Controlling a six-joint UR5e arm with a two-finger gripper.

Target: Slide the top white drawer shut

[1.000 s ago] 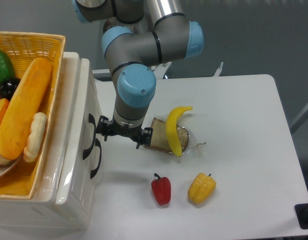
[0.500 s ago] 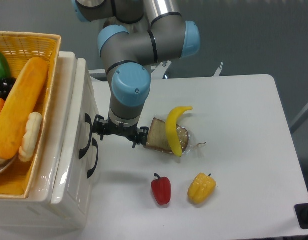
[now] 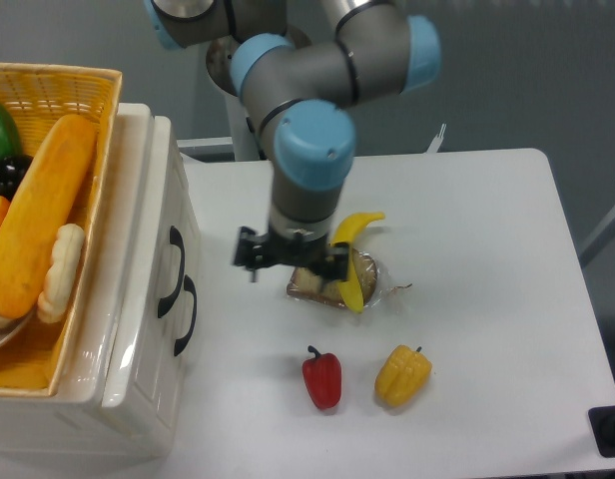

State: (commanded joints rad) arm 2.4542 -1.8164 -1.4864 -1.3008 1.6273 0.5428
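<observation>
Gripper [image 3: 292,262] hung over the middle of the desk [image 3: 487,239], its two black fingers spread apart and holding nothing, well clear of the cabinet and just left of the wrapped bread.

The top white drawer [image 3: 166,215] sat at the desk's left edge, uppermost in the white cabinet [image 3: 108,399]. Its glossy white front panel lay nearly flush with the front below it, and one black loop handle [image 3: 171,271] stood out from the panel. Directly beneath was the lower white drawer front [image 3: 153,384], carrying one like black handle [image 3: 188,317]. That made two drawer fronts and two handles in all.

On top of the cabinet rested one woven yellow basket [image 3: 83,90], holding a long orange loaf-shaped piece [image 3: 38,215] and several other toy foods cut off by the picture's left edge.

Out on the desk, one slice of bread in clear wrap [image 3: 327,282] lay near the middle, partly under the gripper, with one yellow banana [image 3: 349,254] lying across it. Nearer the front edge stood one red bell pepper [image 3: 322,377] and, just to its right, one yellow bell pepper [image 3: 402,374], the two close together but apart. The single grey and blue arm [image 3: 312,130] reached down from the desk's far edge.
</observation>
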